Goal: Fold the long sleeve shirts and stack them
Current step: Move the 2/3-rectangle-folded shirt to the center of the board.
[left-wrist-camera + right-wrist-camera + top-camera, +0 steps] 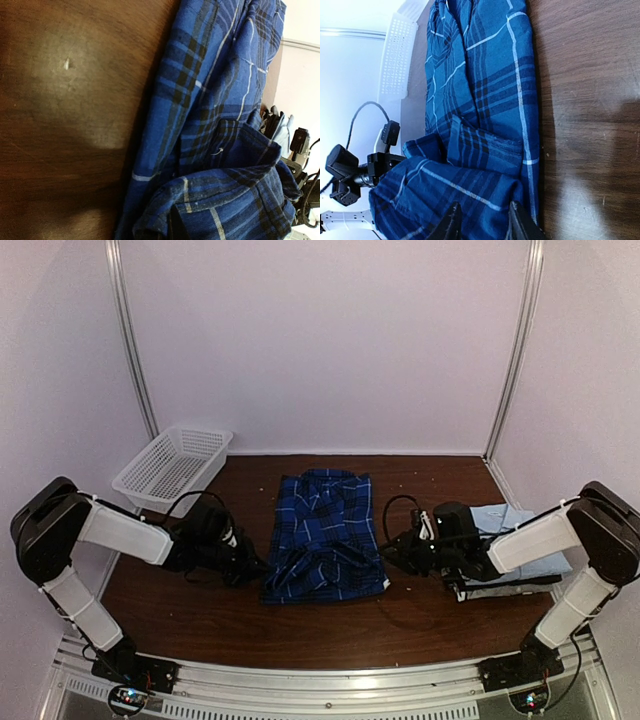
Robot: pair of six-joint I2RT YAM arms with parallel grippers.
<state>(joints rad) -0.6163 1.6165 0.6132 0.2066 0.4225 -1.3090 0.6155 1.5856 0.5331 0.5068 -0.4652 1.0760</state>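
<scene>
Right claw (485, 224) of mine is opening on a bunched fold at the right side of the plaid shirt (325, 525), which lies mid-worktop. My left claw (252, 566) sits at the shirt's left side, but cloth hides its fingers, so I cannot tell its state. Folded shirts (495, 515) lie by the right edge.

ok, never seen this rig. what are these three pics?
Two robot arms bolted at a table's near edge. The wide picture is from a fixed camera above and behind them; the other two are from cameras on each wrist. On the table lie a blue plaid shirt, a white basket at far left, and a light blue shirt at right. Left tool is at the plaid's left edge, grip hidden. Right tool straddles a plaid fold; not pinched.
</scene>
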